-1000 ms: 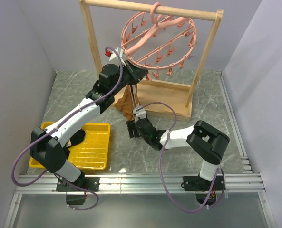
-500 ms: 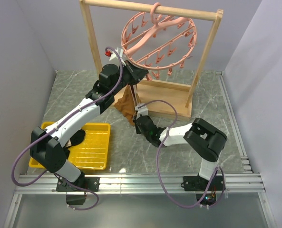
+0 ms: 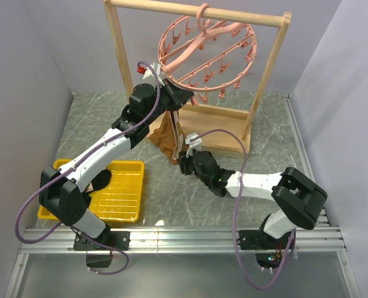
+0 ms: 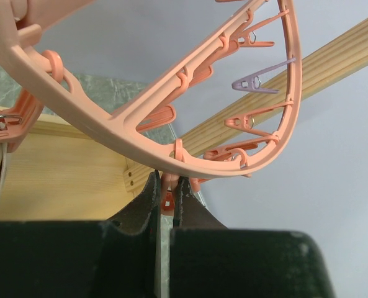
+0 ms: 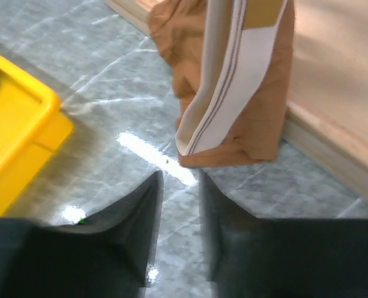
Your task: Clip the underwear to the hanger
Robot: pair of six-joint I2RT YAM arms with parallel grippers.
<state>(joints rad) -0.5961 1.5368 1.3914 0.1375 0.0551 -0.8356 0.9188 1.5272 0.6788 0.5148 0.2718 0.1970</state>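
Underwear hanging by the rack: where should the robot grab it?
Probably the drooping lower corner of the underwear, on its pale waistband. Come in low from the front with the right gripper: that edge hangs free as a thin fold its open jaws can straddle.

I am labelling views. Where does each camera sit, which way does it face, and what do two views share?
Top external: above, behind the bases, looking down at the hanger; left arm and right arm show.
Left wrist: under the hanger, looking up; left gripper pinches a clip.
Right wrist: low, facing the underwear; right gripper open.
Shared: top and right wrist show the yellow tray.
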